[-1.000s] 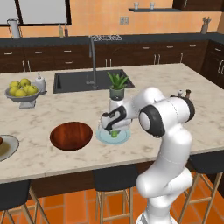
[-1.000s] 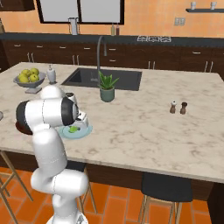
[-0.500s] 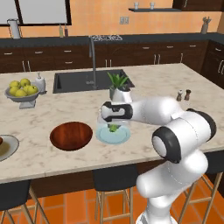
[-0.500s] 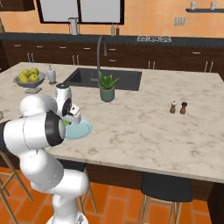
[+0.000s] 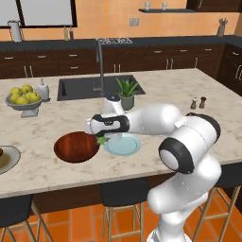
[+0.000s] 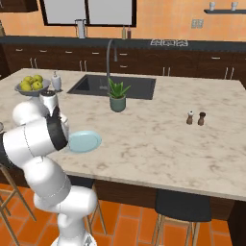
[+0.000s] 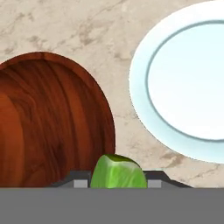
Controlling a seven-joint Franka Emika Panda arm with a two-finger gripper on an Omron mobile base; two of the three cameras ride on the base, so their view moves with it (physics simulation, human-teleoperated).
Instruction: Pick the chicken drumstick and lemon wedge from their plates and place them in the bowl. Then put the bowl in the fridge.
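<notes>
The lemon wedge (image 7: pixel 118 171) is clamped between the 2 finger tips of the gripper (image 5: pixel 100 139) – in the hand view it sits bottom centre, green and pinched from both sides. Compared with a second ago, when the gripper was down over the pale blue plate (image 5: pixel 123 144) with the wedge on it, the arm has been swung left and the plate is now left bare.

In the left base view the wedge is seen as a green speck at centre-left of the frame, held just between the plate and the right rim of the bowl (image 5: pixel 75 146). In the hand view the wooden bowl fills the left half and the plate is at upper right, so the wedge is judged to be right at the bowl's edge, not yet over its middle.

So the pick of the wedge can be counted as done – a bit more travel leftward is probably needed before a release. The grey plate (image 5: pixel 6 159) at the far left edge is untouched; something dark is glimpsed on it, too cropped to be named. The fridge step is not yet begun.
</notes>
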